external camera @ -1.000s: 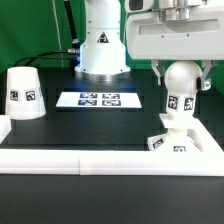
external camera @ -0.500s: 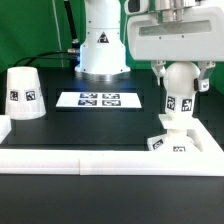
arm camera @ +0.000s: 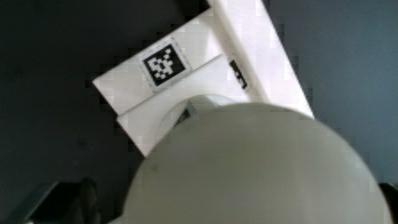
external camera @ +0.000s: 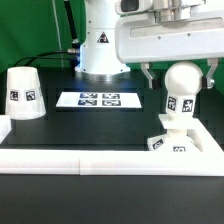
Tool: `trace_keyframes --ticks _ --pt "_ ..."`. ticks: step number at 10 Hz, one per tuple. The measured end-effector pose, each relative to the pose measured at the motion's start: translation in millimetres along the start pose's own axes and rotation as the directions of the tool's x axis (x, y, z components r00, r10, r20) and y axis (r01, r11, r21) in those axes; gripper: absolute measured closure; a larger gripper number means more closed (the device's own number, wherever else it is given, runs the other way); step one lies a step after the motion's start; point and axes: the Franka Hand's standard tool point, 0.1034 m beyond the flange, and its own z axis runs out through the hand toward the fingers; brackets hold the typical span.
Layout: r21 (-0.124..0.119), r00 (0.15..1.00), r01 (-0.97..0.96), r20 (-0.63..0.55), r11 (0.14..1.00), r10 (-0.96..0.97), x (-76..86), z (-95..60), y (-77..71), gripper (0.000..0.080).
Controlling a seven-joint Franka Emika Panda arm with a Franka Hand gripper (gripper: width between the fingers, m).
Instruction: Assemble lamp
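Bright even light, soft shadows; wrist view bulb [arm camera: 249, 165] blurred (too close).

In the wrist view the bulb [arm camera: 249, 165] is looming blurred and running off the picture's edge, hiding much of the base block [arm camera: 178, 85] — only one tag [arm camera: 166, 62] is showing sharply. In the exterior view the claw [external camera: 180, 80] is being cut off by the upper edge

The bulb [external camera: 183, 80], the shade [external camera: 25, 78] and the base [external camera: 170, 137] are coloured white and marked with black-and-white square tags, as is the marker board [external camera: 99, 99], against a black desk [external camera: 100, 132].
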Motion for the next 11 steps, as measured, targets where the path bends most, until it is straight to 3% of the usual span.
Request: trace_keyframes --ticks 3,4,6,11 --pt "-0.003 0.974 0.226 0.0 0.974 -0.226 -0.1 0.4 0.2 0.0101" --pt "-0.019 0.944 0.329 -0.001 0.944 -0.329 -0.8 0.7 -0.4 0.0101" --pt "-0.052 0.821 0.571 0.007 0.819 -0.571 -1.1 0.8 -0.3 0.0101" --pt "-0.084 0.505 0.862 0.043 0.5 -0.862 -1.7 0.0 -5.3 0.0101"
